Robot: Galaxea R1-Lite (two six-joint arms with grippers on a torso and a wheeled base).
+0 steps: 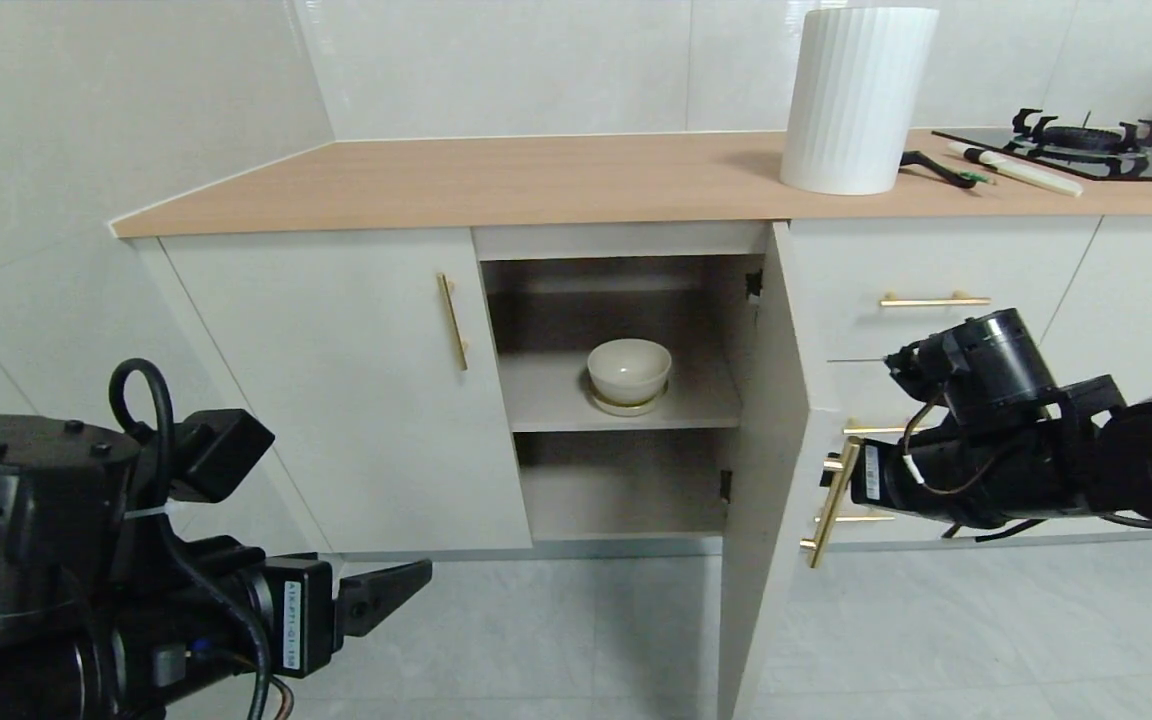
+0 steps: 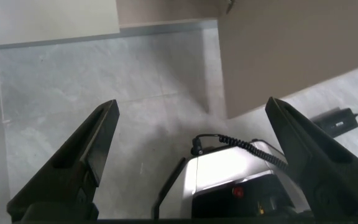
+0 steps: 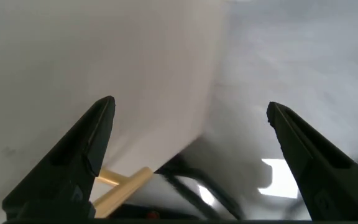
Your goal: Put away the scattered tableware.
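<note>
The left arm (image 1: 56, 560) sits low at the robot's left, its wrist pointing forward over the pale, faintly veined floor tiles (image 1: 556, 630). Its black, wedge-shaped fingers (image 2: 89, 152) stand far apart, so the jaws are wide open with nothing between them. The right arm (image 1: 1016, 450) is stretched level toward the outer face of the open cabinet door (image 1: 771, 450), a flat matte white panel. The wrist is just beside the door's slim brass-coloured bar handle (image 1: 833, 500). Its jaws are also spread wide and grip nothing. In the right wrist view the handle lies close by one finger (image 3: 86, 155), and whether they touch cannot be told. Inside the cabinet, a smooth, glossy cream bowl (image 1: 629, 368) stands upright on a small saucer (image 1: 624, 407) on the upper shelf (image 1: 556, 395). Above, the wood-grain worktop (image 1: 496, 180) carries a tall white ribbed cylinder (image 1: 856, 95).
</note>
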